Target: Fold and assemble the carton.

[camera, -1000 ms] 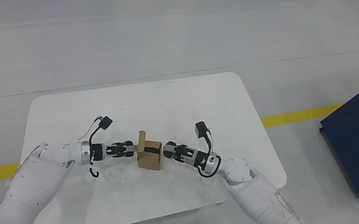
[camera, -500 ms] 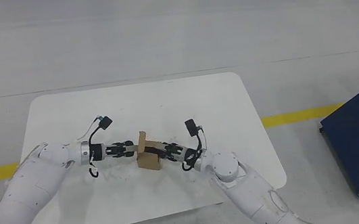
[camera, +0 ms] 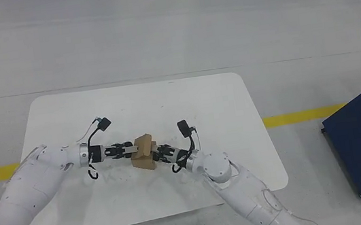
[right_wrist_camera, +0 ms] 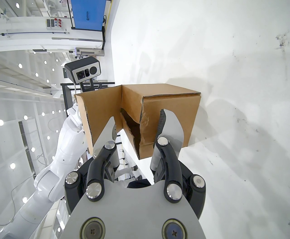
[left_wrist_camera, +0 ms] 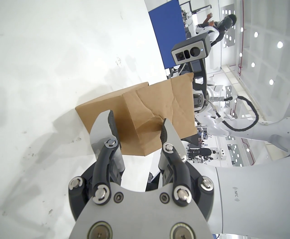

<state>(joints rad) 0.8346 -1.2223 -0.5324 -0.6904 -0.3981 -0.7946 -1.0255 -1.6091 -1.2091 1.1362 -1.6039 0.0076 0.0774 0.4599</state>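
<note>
Left gripper (left_wrist_camera: 138, 117) half open, straddling 1 corner of the carton (left_wrist_camera: 145, 101) (creased there); right gripper (right_wrist_camera: 137, 115) likewise around its torn wall.

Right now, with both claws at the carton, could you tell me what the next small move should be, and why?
Probably ease the right claw forward to press the standing flap shut on the brown cardboard carton. That flap juts out beside a dark gap, both claws are open, and the left claw sits at the opposite side, where it could brace the push.
</note>
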